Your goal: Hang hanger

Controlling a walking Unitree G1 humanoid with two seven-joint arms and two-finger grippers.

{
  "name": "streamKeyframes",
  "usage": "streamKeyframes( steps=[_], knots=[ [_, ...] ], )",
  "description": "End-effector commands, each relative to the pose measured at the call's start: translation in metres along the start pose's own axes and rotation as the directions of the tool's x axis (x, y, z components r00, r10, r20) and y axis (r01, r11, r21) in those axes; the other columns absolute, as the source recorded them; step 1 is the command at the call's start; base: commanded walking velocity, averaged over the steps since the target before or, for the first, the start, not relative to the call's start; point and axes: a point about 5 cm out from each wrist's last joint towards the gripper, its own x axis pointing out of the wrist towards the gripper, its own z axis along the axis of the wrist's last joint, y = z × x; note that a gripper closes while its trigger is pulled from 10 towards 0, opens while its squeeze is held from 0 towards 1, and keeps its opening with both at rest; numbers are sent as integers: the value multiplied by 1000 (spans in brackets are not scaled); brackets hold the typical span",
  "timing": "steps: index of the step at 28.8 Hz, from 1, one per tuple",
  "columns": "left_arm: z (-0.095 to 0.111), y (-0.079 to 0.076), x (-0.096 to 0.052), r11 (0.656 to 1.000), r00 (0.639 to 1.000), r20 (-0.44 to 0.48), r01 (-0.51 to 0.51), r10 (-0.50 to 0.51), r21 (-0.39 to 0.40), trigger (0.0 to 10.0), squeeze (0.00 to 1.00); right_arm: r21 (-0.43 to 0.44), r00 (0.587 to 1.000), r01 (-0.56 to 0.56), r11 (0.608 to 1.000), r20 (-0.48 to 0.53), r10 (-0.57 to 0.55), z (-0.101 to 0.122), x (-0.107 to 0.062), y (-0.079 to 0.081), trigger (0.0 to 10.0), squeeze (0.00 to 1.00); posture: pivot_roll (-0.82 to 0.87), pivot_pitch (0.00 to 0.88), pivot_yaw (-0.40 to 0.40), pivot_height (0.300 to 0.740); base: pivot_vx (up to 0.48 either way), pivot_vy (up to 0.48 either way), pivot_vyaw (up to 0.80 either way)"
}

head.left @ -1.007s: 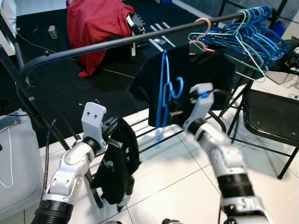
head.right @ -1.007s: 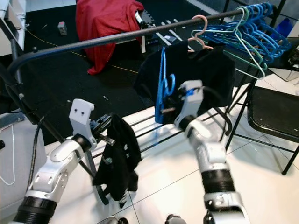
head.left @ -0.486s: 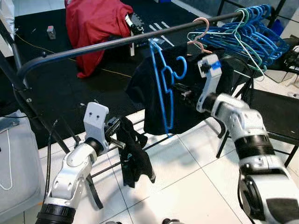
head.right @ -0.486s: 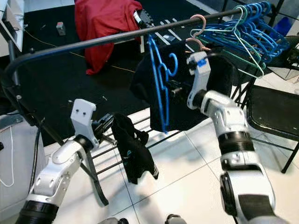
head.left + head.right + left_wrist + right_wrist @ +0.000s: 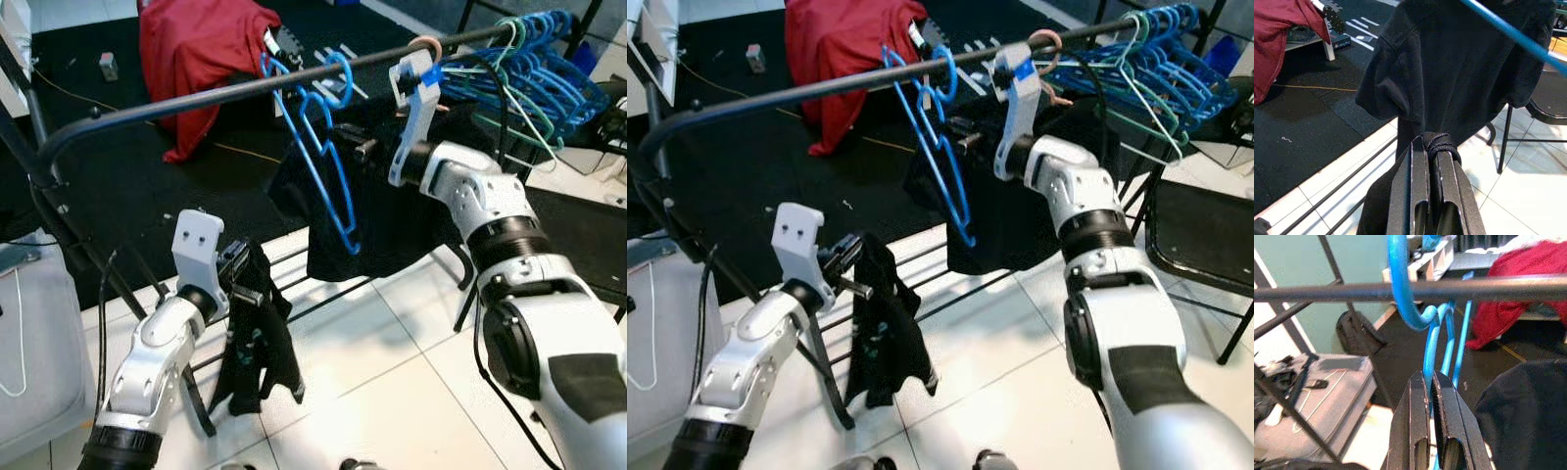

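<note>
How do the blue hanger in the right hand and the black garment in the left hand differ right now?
The blue hanger is rigid plastic, raised with its hook at the black rail; the black garment is limp cloth hanging low toward the floor tiles. The right hand pinches the hanger's neck up at the rail; the left hand pinches a bunched fold of the garment. Both are held in shut fingers.

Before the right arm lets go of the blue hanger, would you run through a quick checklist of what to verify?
1. right gripper shut on the blue hanger below its hook: ok.
2. Hook raised to the rail: ok.
3. Hook seated over the rail and bearing weight: cannot tell; in the right wrist view it passes in front of the bar.
4. Hanger apart from the black shirt hanging beside it: not ok, they overlap.
5. left gripper shut on the black garment, held low away from the rail: ok.
</note>
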Motion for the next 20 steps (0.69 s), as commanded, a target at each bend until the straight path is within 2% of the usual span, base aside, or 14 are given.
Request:
streamKeyframes(
  steps=[1,2,4,5,6,8,9,10,11,15,16,17,18,20],
  knots=[
    [2,1,-2,999,999,5,-34,34,-13,9294,0,-1,998,28,1000,65,-28,4,2,1,10000,0,-26,159,-20,740,0,0,0],
    [-3,5,-4,997,997,-23,-73,72,-18,10000,0,18,996,51,999,72,-52,-6,2,2,10000,0,-28,162,-19,740,0,0,0],
    [-6,8,-5,995,994,-42,-98,97,-21,10000,0,31,995,62,998,73,-64,-13,2,3,10000,0,-28,162,-19,740,0,0,0],
    [-9,12,-7,994,991,-70,-111,111,1,10000,0,54,998,59,997,20,-60,-36,-1,8,10000,0,-30,161,-14,740,0,0,0],
    [-9,12,-7,994,991,-70,-111,111,1,10000,0,54,998,59,997,20,-60,-36,-1,8,10000,0,-30,161,-14,740,0,0,0],
    [-15,22,-11,988,983,-110,-146,150,43,10000,0,88,989,24,996,-149,-11,-91,-13,22,10000,0,-29,161,-5,740,0,0,0],
    [-16,25,-13,986,980,-117,-158,163,53,10000,0,99,978,12,995,-210,9,-110,-18,28,10000,0,-29,161,-5,740,0,0,0],
    [-16,25,-13,986,980,-117,-158,163,53,10000,0,99,978,12,995,-210,9,-110,-18,28,10000,0,-29,161,-5,740,0,0,0],
    [-17,27,-13,985,978,-121,-163,168,48,10000,0,99,964,9,995,-264,18,-129,-26,33,10000,0,-30,160,-1,740,0,0,0],
    [-17,27,-14,986,978,-122,-163,167,43,10000,0,97,956,8,995,-293,21,-140,-30,35,10000,0,-30,160,-1,740,0,0,0],
    [-17,28,-14,986,979,-124,-162,164,33,10000,0,113,950,32,993,-312,5,-151,-38,37,10000,0,-30,160,2,740,0,0,0],
    [-17,28,-14,986,979,-124,-162,164,33,10000,0,113,950,32,993,-312,5,-151,-38,37,10000,0,-30,160,2,740,0,0,0],
    [-16,28,-14,987,978,-133,-156,159,32,10000,0,107,946,56,993,-323,-18,-162,-49,41,10000,0,-32,159,8,740,0,0,0],
    [-16,28,-14,987,978,-133,-156,159,32,10000,0,107,946,56,993,-323,-18,-162,-49,41,10000,0,-32,159,8,740,0,0,0]
  ],
)
